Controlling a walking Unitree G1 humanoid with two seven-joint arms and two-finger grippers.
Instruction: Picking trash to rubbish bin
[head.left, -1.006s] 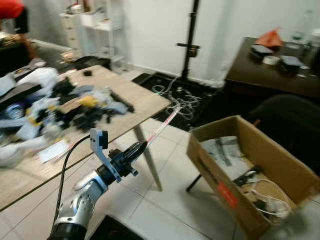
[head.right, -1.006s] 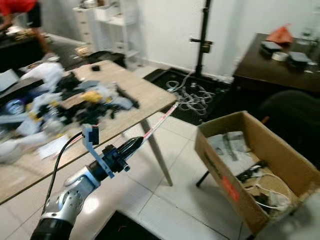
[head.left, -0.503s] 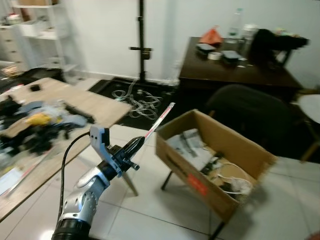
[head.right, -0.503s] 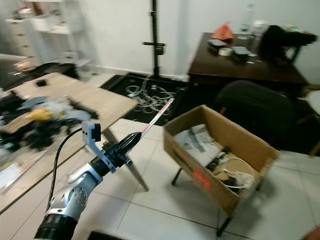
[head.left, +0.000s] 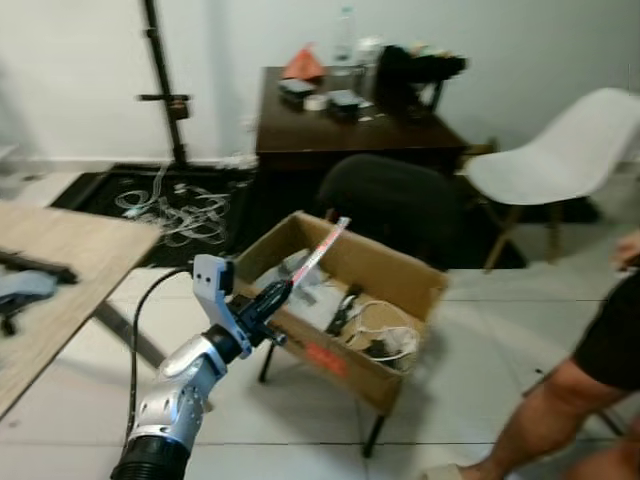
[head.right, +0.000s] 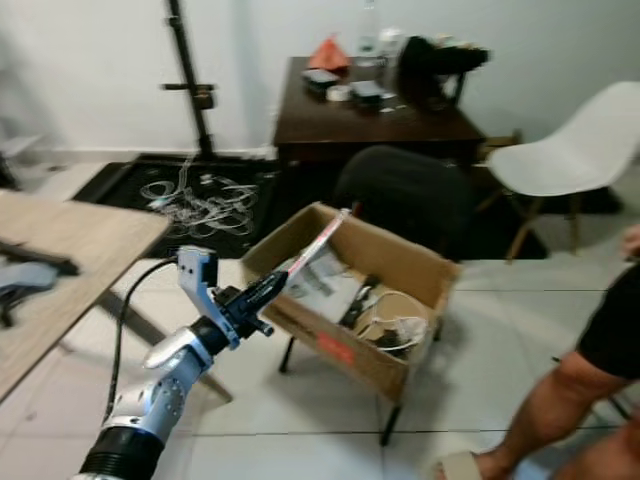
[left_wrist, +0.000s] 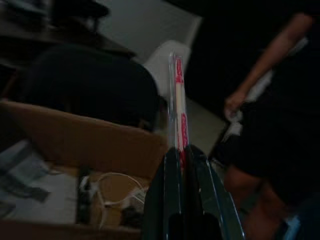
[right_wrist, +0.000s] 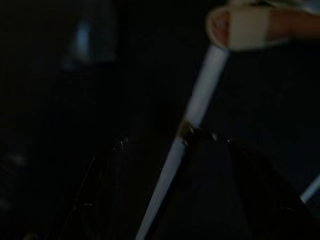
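My left gripper (head.left: 278, 296) is shut on a long thin red-and-white strip (head.left: 319, 250). I hold it raised in front of me, and the strip's far end reaches over the near-left wall of an open cardboard box (head.left: 404, 276) that holds papers, white cables and black bits. In the left wrist view the strip (left_wrist: 178, 102) sticks straight out from between the black fingers (left_wrist: 167, 192), with the box (left_wrist: 95, 140) below it. The right wrist view is very dark; a pale streak on the floor and a sandalled foot (right_wrist: 245, 25) can be made out.
The box rests on a small stand on white floor tiles. Behind it are a black chair (head.left: 395, 200), a dark desk (head.left: 350, 110) with clutter and a white chair (head.left: 560, 150). A person's legs (head.left: 570, 400) stand at the right. A wooden table (head.left: 50, 270) with trash lies left.
The view has swung right: the cluttered table slid off to the left and the box now sits centred ahead. My left gripper still holds the strip, now over the box's edge.
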